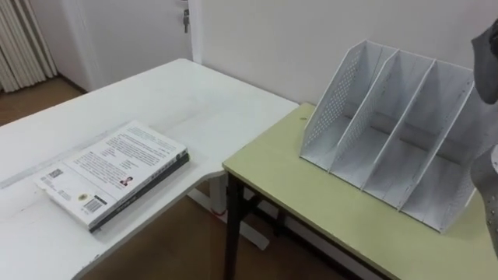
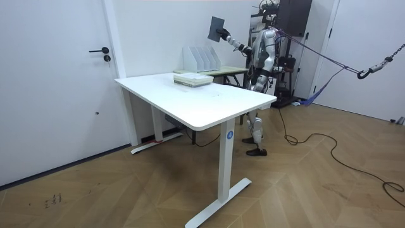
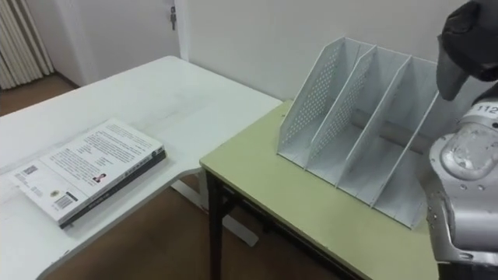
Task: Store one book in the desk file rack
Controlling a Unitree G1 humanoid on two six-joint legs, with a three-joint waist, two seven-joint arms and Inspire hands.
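Note:
My right hand (image 3: 473,27) is raised above the right end of the white perforated file rack (image 3: 358,124) and is shut on a dark grey book (image 3: 450,74). In the room view, the book (image 2: 218,28) is held upright, high over the rack (image 2: 201,59). The rack has four open slots, stands on the yellow-green desk (image 3: 311,210), and holds nothing that I can see. A white-covered book (image 1: 117,167) lies flat on a darker one on the white table (image 1: 179,93) to the left. My left hand (image 2: 254,75) hangs low by my body.
The white table meets the yellow-green desk at a corner, with a gap of wooden floor (image 1: 179,249) below. A wall runs behind the rack. A door (image 2: 69,82) stands at the room view's left. I stand behind the desk, facing the rack.

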